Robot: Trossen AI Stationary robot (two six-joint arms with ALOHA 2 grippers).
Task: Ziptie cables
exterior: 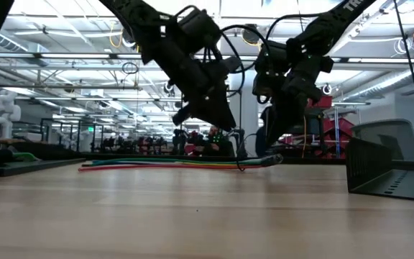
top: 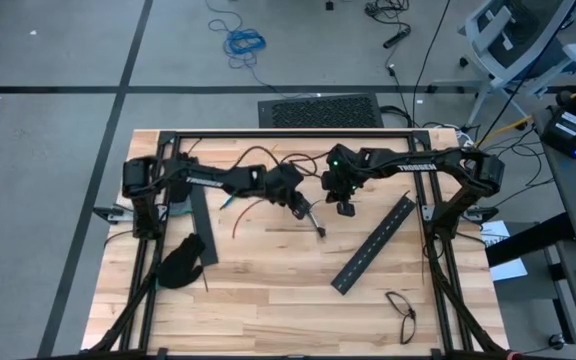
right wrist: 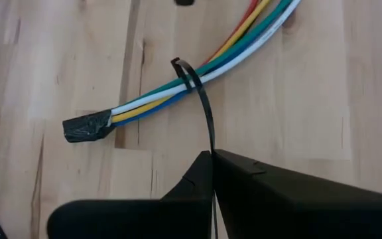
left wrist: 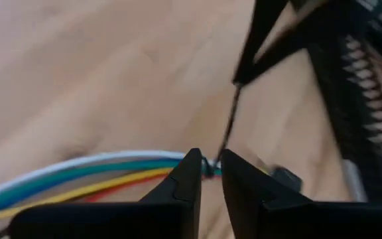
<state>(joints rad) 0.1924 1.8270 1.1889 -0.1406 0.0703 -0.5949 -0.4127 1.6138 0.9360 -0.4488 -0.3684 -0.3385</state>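
Gripping the free tail of the ziptie (right wrist: 206, 113) between its closed fingers, the right hand (right wrist: 212, 156) hovers just above the wooden surface (right wrist: 58, 60) and holds the thin dark strap taut. The strap runs from the fingertips to a small loop wrapped around the cables (right wrist: 197, 70), a bundle of white, blue, green, yellow and red wires lying flat on the wood. One end of the bundle is bound with a wad of dark tape (right wrist: 85, 128) just beyond the loop.

On the other side of the bundle, the left hand (left wrist: 205, 166) reaches down toward the cables (left wrist: 78, 176), its fingers nearly closed and above the spot where the ziptie (left wrist: 229, 123) crosses the wires.

Seen from above, both hands meet near the middle of the surface (top: 268, 270), the left hand (top: 298, 207) beside the right hand (top: 344, 205), with the cables (top: 243, 212) trailing away toward the left arm. Farther out, a long black slotted bar (top: 373, 245) lies diagonally to the right, a black glove (top: 181, 262) rests near the left edge, and a pair of black eyeglasses (top: 401, 312) sits near the front right corner.
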